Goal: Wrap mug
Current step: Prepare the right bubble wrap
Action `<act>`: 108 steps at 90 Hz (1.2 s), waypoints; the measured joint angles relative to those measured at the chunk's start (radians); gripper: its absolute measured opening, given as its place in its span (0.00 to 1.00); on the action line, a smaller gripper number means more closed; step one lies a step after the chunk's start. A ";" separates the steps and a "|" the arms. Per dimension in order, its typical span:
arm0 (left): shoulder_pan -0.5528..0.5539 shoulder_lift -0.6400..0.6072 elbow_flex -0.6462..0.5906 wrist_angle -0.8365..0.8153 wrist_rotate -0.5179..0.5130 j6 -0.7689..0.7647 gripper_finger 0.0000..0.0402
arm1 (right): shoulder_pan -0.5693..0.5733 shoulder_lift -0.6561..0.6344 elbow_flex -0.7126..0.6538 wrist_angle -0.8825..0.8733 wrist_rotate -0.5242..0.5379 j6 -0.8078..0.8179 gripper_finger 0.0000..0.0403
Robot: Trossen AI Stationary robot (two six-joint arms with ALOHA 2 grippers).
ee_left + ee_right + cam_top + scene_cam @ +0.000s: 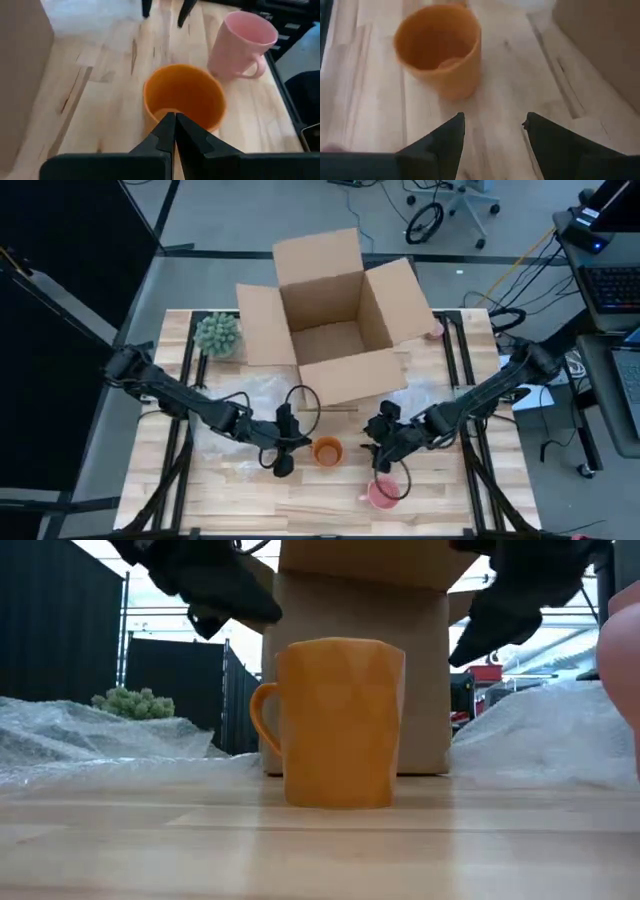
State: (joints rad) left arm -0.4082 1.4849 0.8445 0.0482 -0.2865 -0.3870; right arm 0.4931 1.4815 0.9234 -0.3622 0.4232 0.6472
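An orange mug (327,450) stands upright on the wooden table, in front of the open cardboard box (335,320). In the low view the orange mug (335,720) has its handle toward the left. My left gripper (175,120) is shut and hovers just left of the mug, its tips near the rim. My right gripper (493,120) is open on the mug's right side, a short way off, with nothing between its fingers. Bubble wrap (245,395) lies flat on the table behind my left gripper, and more bubble wrap (430,395) behind the right.
A pink mug (385,492) stands near the table's front edge, beside my right gripper. A green succulent plant (217,333) sits at the far left, next to the box. Bare wood lies in front of the orange mug.
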 joint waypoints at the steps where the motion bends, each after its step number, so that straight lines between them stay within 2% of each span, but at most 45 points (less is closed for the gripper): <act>1: 0.000 0.000 0.000 0.000 -0.004 0.000 0.00 | -0.001 0.006 0.005 -0.002 -0.003 0.003 0.49; 10: -0.001 0.000 0.000 -0.008 -0.015 0.000 0.00 | -0.002 0.033 0.042 -0.107 -0.022 0.028 0.49; 28: -0.002 0.000 0.000 -0.004 -0.019 0.000 0.00 | 0.022 -0.024 0.141 -0.577 -0.026 0.167 0.49; 39: -0.002 0.000 0.000 -0.004 -0.019 0.000 0.00 | 0.053 -0.064 0.148 -0.804 -0.032 0.254 0.49; 57: -0.002 0.000 0.000 -0.002 -0.023 0.001 0.00 | 0.144 -0.079 0.074 -0.849 -0.018 0.361 0.49; 74: 0.007 0.000 0.000 -0.001 -0.027 0.008 0.00 | 0.146 -0.079 -0.042 -0.837 0.024 0.433 0.48; 84: 0.008 0.000 0.000 0.010 -0.030 0.010 0.00 | 0.143 -0.079 -0.063 -0.846 0.023 0.437 0.37; 98: 0.007 0.000 0.000 0.051 -0.029 0.037 0.00 | 0.143 -0.079 -0.063 -0.857 0.024 0.366 0.06; 108: 0.007 0.000 0.000 0.069 -0.029 0.055 0.00 | 0.144 -0.079 -0.031 -0.880 -0.028 0.364 0.02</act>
State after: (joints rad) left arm -0.4007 1.4845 0.8448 0.1168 -0.3157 -0.3324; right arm 0.6373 1.4021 0.8925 -1.2419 0.3950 1.0111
